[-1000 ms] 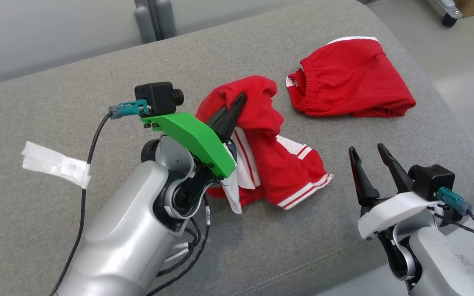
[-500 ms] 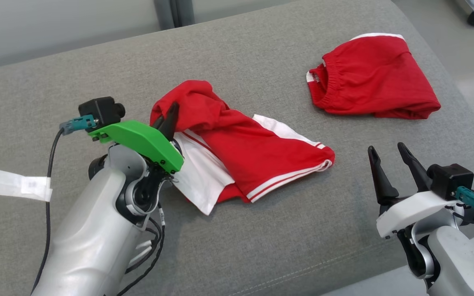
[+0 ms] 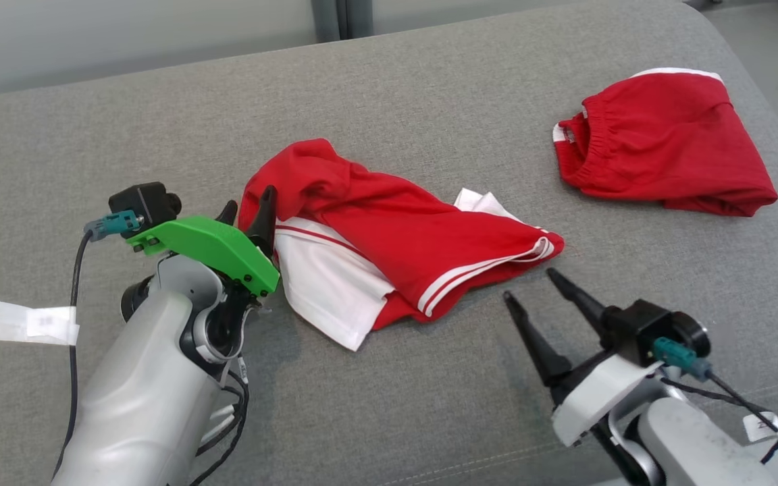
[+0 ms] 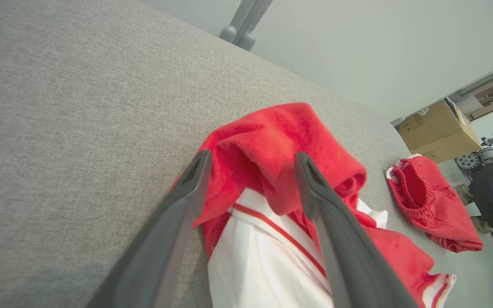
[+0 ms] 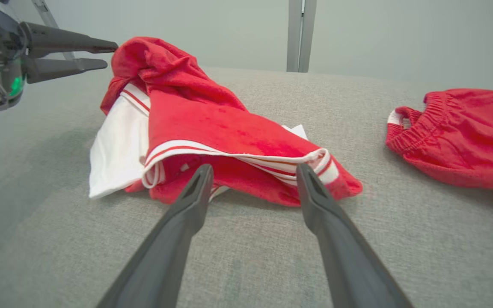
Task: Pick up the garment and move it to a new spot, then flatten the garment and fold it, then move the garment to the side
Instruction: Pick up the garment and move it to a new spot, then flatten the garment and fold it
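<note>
A red garment (image 3: 402,236) with white panels and striped hems lies crumpled on the grey cushion (image 3: 429,405), its bunched red end to the left. My left gripper (image 3: 248,204) stands open at that bunched end, and in the left wrist view the red cloth (image 4: 272,141) sits between the spread fingers of the left gripper (image 4: 251,156). My right gripper (image 3: 529,283) is open just in front of the garment's striped right hem. In the right wrist view the garment (image 5: 212,124) lies just past the right gripper (image 5: 253,171), apart from it, and the left gripper (image 5: 110,53) is at upper left.
A second red garment (image 3: 666,142) with an elastic waistband lies at the cushion's far right. A white tape label (image 3: 17,320) hangs on the left arm's cable. The cushion's rounded edge runs along the right, with a cardboard box (image 4: 437,130) beyond it.
The left gripper dragged the garment leftward, laid it out longer, then opened and let go of it. The right gripper moved in toward the striped hem. The head camera also shifted.
</note>
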Tool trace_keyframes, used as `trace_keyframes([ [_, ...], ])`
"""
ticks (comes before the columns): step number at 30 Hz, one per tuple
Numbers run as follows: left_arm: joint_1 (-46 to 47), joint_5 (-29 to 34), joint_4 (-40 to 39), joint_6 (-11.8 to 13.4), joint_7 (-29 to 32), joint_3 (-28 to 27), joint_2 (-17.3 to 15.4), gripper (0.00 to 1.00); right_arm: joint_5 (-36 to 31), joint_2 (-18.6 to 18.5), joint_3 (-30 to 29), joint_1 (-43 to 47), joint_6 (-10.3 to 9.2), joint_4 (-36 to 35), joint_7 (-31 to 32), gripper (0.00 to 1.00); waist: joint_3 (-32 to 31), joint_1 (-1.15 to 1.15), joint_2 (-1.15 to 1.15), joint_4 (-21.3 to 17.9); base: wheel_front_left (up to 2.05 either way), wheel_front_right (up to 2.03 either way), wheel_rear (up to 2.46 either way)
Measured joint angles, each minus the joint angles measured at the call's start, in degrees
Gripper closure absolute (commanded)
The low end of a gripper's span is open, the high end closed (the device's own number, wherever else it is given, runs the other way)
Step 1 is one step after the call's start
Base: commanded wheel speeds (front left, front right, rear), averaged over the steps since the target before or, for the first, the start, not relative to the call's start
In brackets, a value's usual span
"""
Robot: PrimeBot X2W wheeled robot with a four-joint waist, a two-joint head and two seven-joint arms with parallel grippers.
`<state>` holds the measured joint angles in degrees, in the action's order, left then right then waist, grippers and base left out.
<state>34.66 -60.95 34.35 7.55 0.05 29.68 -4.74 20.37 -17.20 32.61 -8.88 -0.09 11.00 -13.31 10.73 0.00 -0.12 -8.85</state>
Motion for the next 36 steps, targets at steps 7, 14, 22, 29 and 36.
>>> trace_keyframes([
  [7, 0.4, 2.0, -2.4, 0.0, -3.7, 0.4, 0.2, 0.00, -0.3, 2.9, 4.7, 0.0, 2.60, -0.8, 2.2, 0.00, 0.0, 0.00, 0.00, 2.4, 0.00, 0.00, 0.00],
  [14, 0.5, 9.5, -6.3, 0.0, -9.5, 5.0, 0.2, 0.00, 0.8, 6.6, 6.2, -0.4, 3.11, 2.0, 4.4, 0.00, 0.6, 0.00, 0.00, 6.1, 0.00, 0.00, 0.00],
  [22, 0.0, 13.5, -8.8, 0.0, -12.7, 7.4, -0.1, 0.00, -0.5, 6.7, 6.9, -3.7, 3.14, 4.7, 5.6, 0.00, 1.4, 0.00, 0.00, 10.8, 0.00, 0.00, 0.00],
  [29, -4.5, 13.3, -9.6, 0.0, -13.3, 6.7, 0.0, 0.00, -3.7, 6.0, 10.3, -6.6, 4.19, 5.9, 9.2, 0.00, 2.0, 0.00, 0.00, 14.9, 0.00, 0.00, 0.00],
  [36, -7.2, 12.5, -11.0, 0.0, -13.8, 5.1, 0.1, 0.00, -3.7, 2.6, 11.7, -5.8, 4.64, 6.0, 14.8, 0.00, 2.0, 0.00, 0.00, 18.0, 0.00, 0.00, 0.00],
])
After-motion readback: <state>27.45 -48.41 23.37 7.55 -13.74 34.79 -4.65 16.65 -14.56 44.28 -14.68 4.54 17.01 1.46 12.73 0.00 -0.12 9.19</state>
